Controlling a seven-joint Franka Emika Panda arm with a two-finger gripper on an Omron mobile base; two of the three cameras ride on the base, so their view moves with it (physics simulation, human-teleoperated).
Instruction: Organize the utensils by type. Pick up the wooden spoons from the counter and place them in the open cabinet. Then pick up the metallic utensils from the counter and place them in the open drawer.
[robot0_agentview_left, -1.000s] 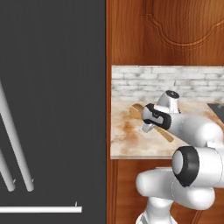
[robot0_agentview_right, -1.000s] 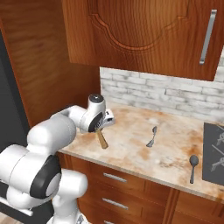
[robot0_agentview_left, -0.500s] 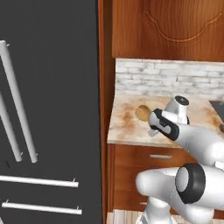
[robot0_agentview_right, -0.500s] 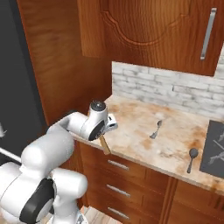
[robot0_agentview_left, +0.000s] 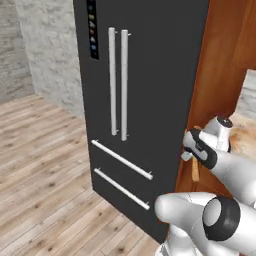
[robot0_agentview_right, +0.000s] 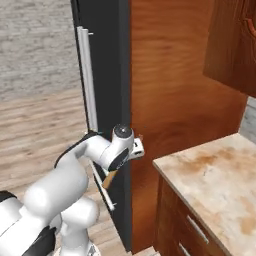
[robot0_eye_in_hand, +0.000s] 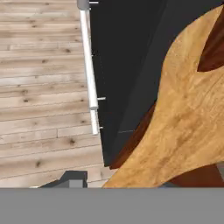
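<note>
My gripper (robot0_agentview_right: 136, 149) hangs in front of the seam where the black fridge (robot0_agentview_left: 145, 90) meets the tall reddish-brown cabinet side (robot0_agentview_right: 175, 85), off the end of the counter (robot0_agentview_right: 220, 180).

Spoon (robot0_eye_in_hand: 179, 127): one wooden spoon, light brown with a clear darker grain. In the hand view its broad rounded end lies close to the lens and crosses the right half of the picture, tapering toward the lower edge. In the right base view a short length of light wood (robot0_agentview_right: 109, 178) slants down and to the left below my wrist. In the left base view a pale strip of wood (robot0_agentview_left: 195, 170) hangs just below my hand, against the cabinet side.

Jaws: the spoon sits right at them, and they hold it.

Counter: beige stone with rusty marbling, over wooden drawer fronts with silver bar handles (robot0_agentview_right: 197, 229).

Surroundings: the fridge carries long silver handles (robot0_agentview_left: 118, 82), and a pale plank floor (robot0_agentview_left: 45, 180) runs before it.
</note>
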